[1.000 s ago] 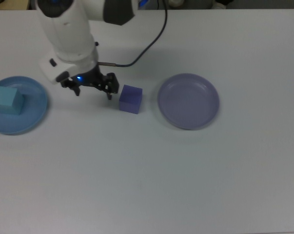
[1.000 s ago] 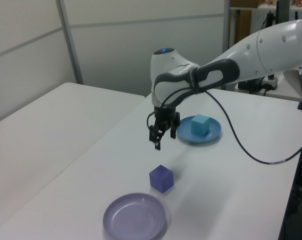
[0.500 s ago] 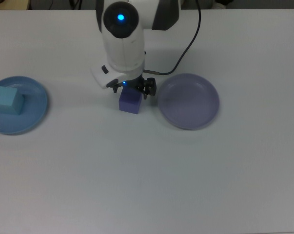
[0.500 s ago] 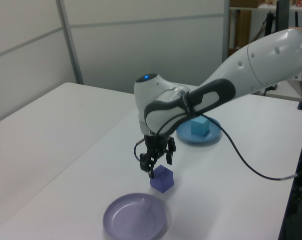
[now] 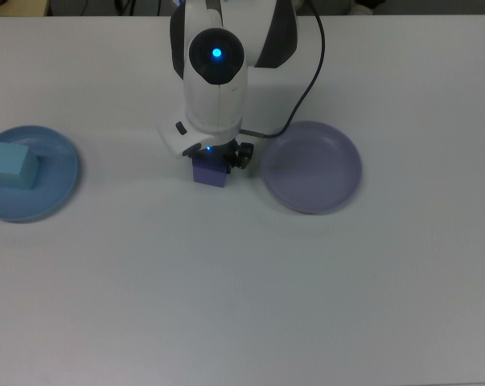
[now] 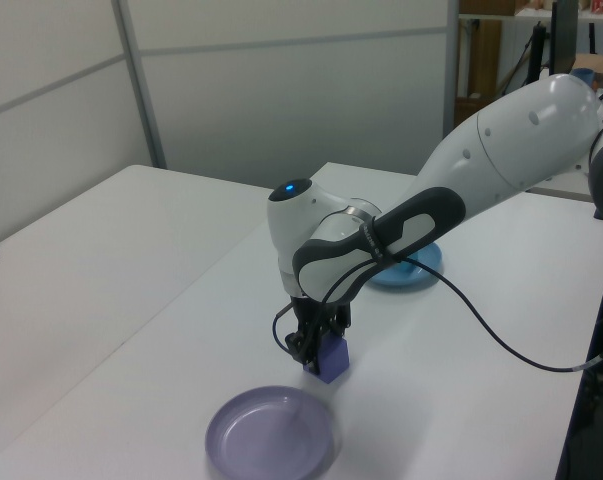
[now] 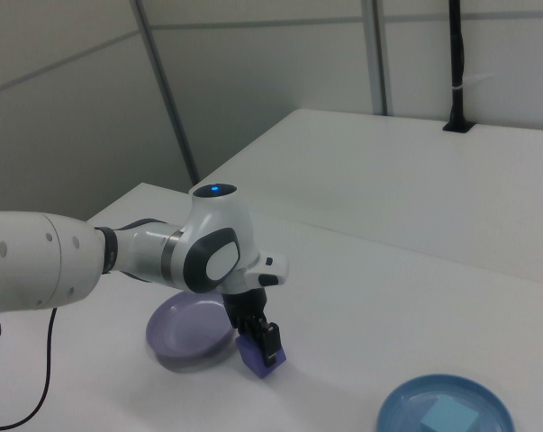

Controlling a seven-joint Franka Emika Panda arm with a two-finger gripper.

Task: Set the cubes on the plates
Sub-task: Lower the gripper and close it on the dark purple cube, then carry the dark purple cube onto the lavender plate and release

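Your gripper [image 6: 314,352] is down at table level with a finger on either side of the purple-blue cube [image 6: 329,358]; whether the fingers have closed on it or merely bracket it cannot be told from these views. The cube sits on the white table [image 5: 242,281], just beside the lavender plate [image 5: 311,166] but not on it, which suggests you are at the grasp stage for this second cube. The short hop to that plate looks like the reason for the low, vertical approach.

The turquoise cube [image 5: 11,166] rests on the light blue plate [image 5: 29,172] at the top view's left edge, well apart from the arm, so that half of the job appears done. A black cable [image 5: 302,84] trails from the wrist across the table. Behind stand pale partition walls [image 6: 231,90] and a second white table [image 7: 415,171].
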